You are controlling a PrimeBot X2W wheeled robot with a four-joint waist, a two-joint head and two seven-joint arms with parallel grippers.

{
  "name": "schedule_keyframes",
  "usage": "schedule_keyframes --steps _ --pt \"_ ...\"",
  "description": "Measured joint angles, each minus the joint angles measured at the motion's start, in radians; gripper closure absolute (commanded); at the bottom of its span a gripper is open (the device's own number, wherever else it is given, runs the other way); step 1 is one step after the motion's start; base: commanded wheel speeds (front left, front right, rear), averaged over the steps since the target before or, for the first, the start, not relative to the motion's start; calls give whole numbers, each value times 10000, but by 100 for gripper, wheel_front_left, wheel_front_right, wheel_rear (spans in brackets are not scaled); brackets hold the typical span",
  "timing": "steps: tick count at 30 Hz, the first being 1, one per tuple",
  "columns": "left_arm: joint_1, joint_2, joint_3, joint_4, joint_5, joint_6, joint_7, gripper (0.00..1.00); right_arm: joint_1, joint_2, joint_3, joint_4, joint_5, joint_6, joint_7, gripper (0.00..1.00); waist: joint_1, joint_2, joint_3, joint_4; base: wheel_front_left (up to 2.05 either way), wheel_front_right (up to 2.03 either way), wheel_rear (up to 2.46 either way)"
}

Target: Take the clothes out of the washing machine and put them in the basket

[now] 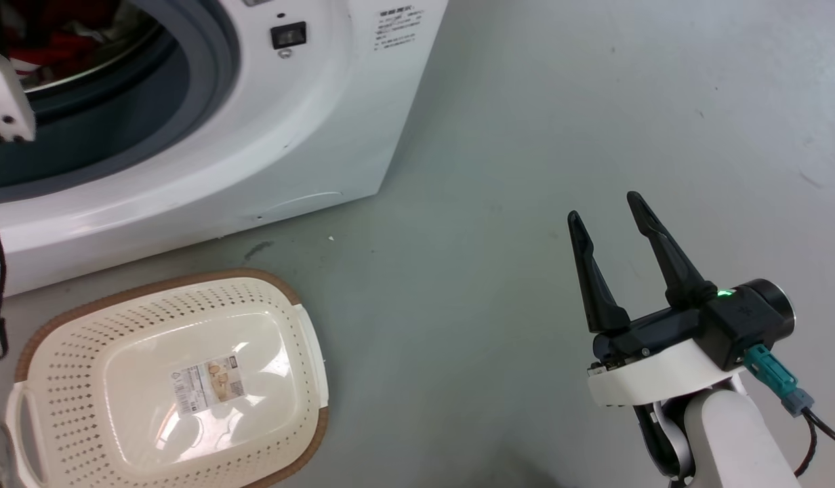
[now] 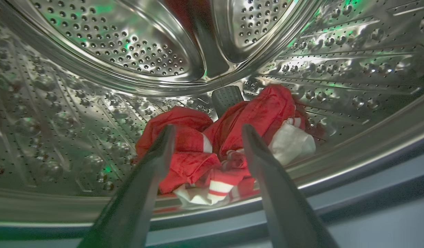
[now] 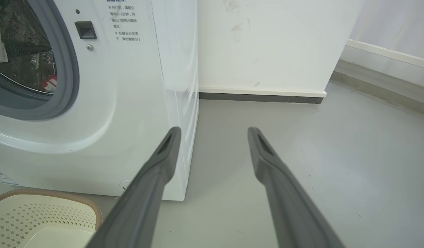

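The left gripper (image 2: 208,126) reached into the washing machine (image 1: 309,135) with its two dark fingers spread wide and nothing held between them. They pointed at the clothes (image 2: 229,137). Whether the tips touched the cloth could not be told. The right gripper (image 1: 604,205) hung over the grey floor (image 1: 526,135), well away from the machine, its two fingers also parted and holding nothing.

There was one machine, one basket (image 1: 65,366) and one bunched heap of clothes. How many garments made up the heap could not be told. It lay low in the perforated steel drum (image 2: 95,51), near the front lip, red with white stripes and a white panel.

The basket stood on the floor just in front of the machine, below the grey-rimmed porthole (image 1: 214,61). Its floor showed a label (image 1: 209,386). A black latch socket (image 1: 289,34) and a printed sticker (image 1: 397,27) sat on the machine's front. A white wall (image 3: 267,44) rose behind the machine's side.
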Motion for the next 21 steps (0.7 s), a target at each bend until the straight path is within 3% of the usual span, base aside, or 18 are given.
schedule_keyframes --steps 14,21 --pt "-2222 1528 -1037 616 261 -98 1893 0 -244 -4 477 -144 631 0 -4 0 1 0 1276 -973 0 0 0" --pt "-2683 2046 -2138 485 -69 -113 3315 0 -302 -4 669 -192 920 0 -4 0 0 0 1772 -1336 0 0 0"
